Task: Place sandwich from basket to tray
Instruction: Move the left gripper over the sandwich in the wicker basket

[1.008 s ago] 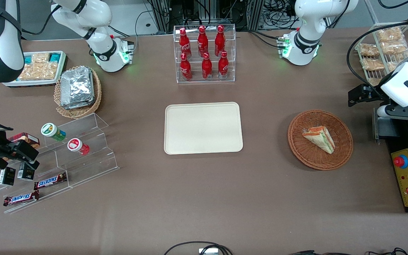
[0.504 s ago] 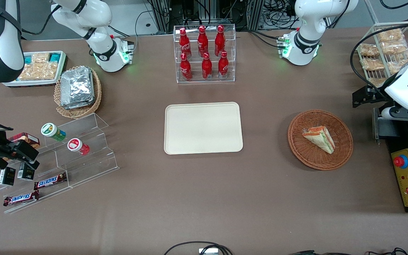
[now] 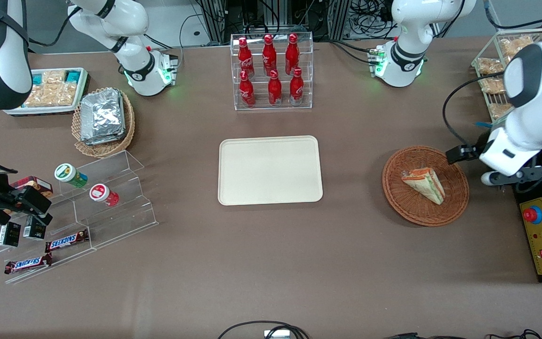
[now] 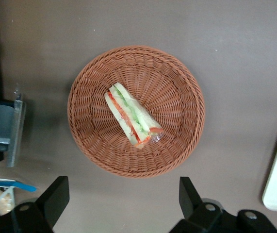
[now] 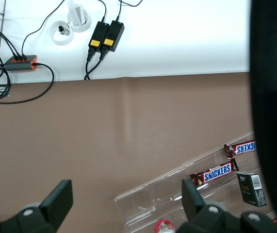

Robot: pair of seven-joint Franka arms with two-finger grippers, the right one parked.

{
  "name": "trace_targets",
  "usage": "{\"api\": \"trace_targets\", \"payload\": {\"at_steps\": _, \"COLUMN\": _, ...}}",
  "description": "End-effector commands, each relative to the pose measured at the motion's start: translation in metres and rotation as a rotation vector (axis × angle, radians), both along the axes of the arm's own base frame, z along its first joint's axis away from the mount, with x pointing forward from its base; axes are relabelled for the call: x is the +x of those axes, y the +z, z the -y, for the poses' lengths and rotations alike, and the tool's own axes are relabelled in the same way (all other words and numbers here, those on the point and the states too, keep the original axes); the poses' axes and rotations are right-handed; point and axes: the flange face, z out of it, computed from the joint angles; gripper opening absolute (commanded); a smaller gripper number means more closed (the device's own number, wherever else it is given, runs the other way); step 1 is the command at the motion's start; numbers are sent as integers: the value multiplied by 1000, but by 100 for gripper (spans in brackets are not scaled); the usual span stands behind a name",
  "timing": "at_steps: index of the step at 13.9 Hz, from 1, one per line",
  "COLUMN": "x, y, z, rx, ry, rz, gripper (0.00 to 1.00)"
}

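We see the sandwich [image 3: 423, 184] lying in the basket [image 3: 454, 202], toward the working arm's end of the table. The gripper [image 4: 123, 199] hovers above the table just beside the basket's rim, its fingers [image 4: 56, 196] spread wide and holding nothing. The tray [image 3: 233, 188] lies bare in the middle of the table, well apart from the basket.

Left arm [image 3: 530, 108]: glossy white rounded shells, dark grey band at the joint, thick black cable looping off the wrist. Base [image 3: 400, 63] white with black collar and green status light. Gripper [image 4: 123, 204]: two black angular fingers, spread apart.
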Motion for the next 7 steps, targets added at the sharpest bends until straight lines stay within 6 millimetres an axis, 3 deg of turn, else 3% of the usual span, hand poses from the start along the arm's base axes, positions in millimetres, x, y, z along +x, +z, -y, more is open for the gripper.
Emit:
{"api": "trace_targets", "payload": {"at_steps": 1, "x": -14, "y": -31, "z": 2, "rx": 32, "ry": 99, "rz": 28, "gripper": 100}}
{"api": "trace_targets", "payload": {"at_steps": 5, "x": -30, "y": -86, "z": 2, "rx": 66, "ry": 236, "rz": 92, "gripper": 100}}
{"api": "trace_targets", "payload": {"at_steps": 7, "x": -31, "y": -99, "z": 3, "rx": 79, "ry": 304, "rz": 108, "gripper": 100}}
